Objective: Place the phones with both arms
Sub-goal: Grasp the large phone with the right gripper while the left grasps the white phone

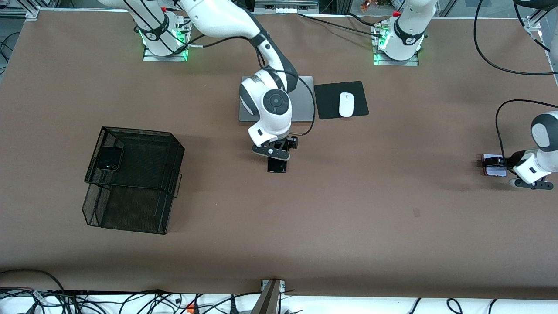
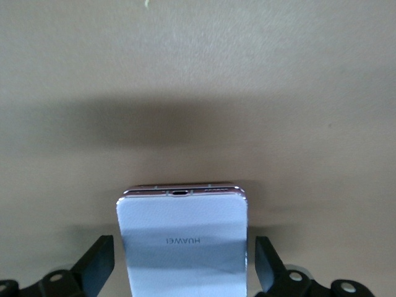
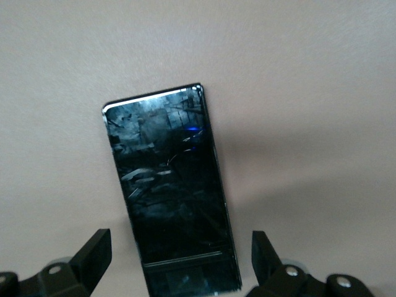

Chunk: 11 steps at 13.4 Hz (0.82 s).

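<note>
Overhead, from the front view: brown tabletop (image 1: 370, 226), wide bare stretch along the edge nearest the camera and between the two arms. Black mesh basket (image 1: 130, 183) toward the right arm's end, well in from the edges, small black flip phone (image 1: 109, 158) lying on its upper tier. Grey laptop (image 1: 305, 100) near the middle by the bases' edge, black mouse pad (image 1: 327, 102) just beside it carrying a white mouse (image 1: 346, 104). Right arm (image 1: 226, 22) reaching from its base out over the laptop, wrist bent down, right gripper (image 1: 277, 157) low over the long black phone (image 1: 277, 166), near the table's centre. Left arm (image 1: 542, 135) coming in at the left arm's end edge, forearm low, left gripper (image 1: 495, 165) at the white-pink flip phone (image 1: 491, 171) close to that edge.

Next, from the left wrist view: white phone (image 2: 182, 244), pinkish metal rim, lettering across its back, flat on the table. Fingers (image 2: 96, 266) spread wide, one at each side of the phone, a gap at both sides, nothing pinched.

Last, from the right wrist view: black slab (image 3: 173, 192), glossy, reflecting the room, flat and slightly skewed between the fingers (image 3: 93, 253). Fingers spread wide, clear of both long edges, bare table all round.
</note>
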### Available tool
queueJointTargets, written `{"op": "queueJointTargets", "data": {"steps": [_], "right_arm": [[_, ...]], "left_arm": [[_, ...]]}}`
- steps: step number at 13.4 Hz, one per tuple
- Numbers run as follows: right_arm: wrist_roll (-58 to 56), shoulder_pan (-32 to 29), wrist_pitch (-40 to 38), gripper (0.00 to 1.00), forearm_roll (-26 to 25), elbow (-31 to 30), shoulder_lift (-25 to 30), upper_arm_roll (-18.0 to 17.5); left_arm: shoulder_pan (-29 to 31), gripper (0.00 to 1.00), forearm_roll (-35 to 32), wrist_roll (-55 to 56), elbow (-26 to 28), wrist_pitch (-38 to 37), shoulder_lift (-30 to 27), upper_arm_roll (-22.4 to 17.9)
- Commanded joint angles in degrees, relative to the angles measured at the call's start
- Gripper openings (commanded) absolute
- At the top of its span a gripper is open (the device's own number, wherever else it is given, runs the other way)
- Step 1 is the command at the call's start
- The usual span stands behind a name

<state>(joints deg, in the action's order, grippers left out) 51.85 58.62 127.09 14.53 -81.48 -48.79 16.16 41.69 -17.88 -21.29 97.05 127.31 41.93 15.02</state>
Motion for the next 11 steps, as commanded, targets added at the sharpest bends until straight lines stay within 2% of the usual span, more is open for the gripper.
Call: {"op": "queueJointTargets", "data": {"steps": [1, 2, 3, 4, 5, 6, 7, 8, 9, 10, 11], "right_arm": [[-0.8, 0.2, 2.1, 1.0, 1.2, -0.3, -1.0, -0.5], [-0.8, 0.2, 2.6, 1.0, 1.2, -0.3, -1.6, -0.5], [-0.7, 0.2, 3.1, 1.0, 1.2, -0.3, -1.8, -0.6], [-0.7, 0.2, 3.2, 1.0, 1.2, -0.3, -2.2, -0.6], [-0.8, 0.2, 3.2, 1.0, 1.2, -0.3, -2.2, -0.6], [-0.8, 0.2, 3.2, 1.0, 1.2, -0.7, -2.2, -0.6], [-0.9, 0.2, 3.3, 0.98, 1.2, -1.0, -2.2, -0.6], [-1.0, 0.2, 3.3, 0.77, 1.2, -1.0, -2.1, -0.6], [-1.1, 0.2, 3.2, 0.48, 1.2, -1.0, -1.9, -0.6], [-1.2, 0.2, 3.0, 0.34, 1.2, -0.9, -1.7, -0.6], [-1.3, 0.1, 2.8, 0.28, 1.2, -0.6, -1.3, -0.6]], "left_arm": [[0.6, 1.0, 1.4, -0.9, 1.7, 1.3, -1.1, 0.7], [0.6, 1.0, 1.4, -0.7, 1.7, 1.3, -1.1, 0.6], [0.6, 0.82, 1.4, -0.7, 1.7, 0.8, -1.1, 0.6], [0.6, 0.51, 1.4, -1.1, 1.7, 0.0, -1.1, 0.7], [0.5, 0.32, 1.4, -1.1, 1.6, -1.4, -1.2, 0.7], [0.2, 0.18, 1.4, -1.4, 0.9, -3.4, -1.6, 0.7], [-0.2, 0.15, 1.4, -0.5, 0.3, -5.6, -2.1, 1.0], [-0.3, 0.15, 1.4, -0.3, -1.0, -7.8, -2.9, 2.2], [-0.3, 0.15, 1.4, -0.2, -2.7, -10.5, -3.4, 4.2], [-0.3, 0.15, 1.4, -0.2, -5.5, -13.6, -3.9, 6.3], [-0.3, 0.15, 1.4, 0.2, -8.8, -19.0, -4.0, 9.2]]}}
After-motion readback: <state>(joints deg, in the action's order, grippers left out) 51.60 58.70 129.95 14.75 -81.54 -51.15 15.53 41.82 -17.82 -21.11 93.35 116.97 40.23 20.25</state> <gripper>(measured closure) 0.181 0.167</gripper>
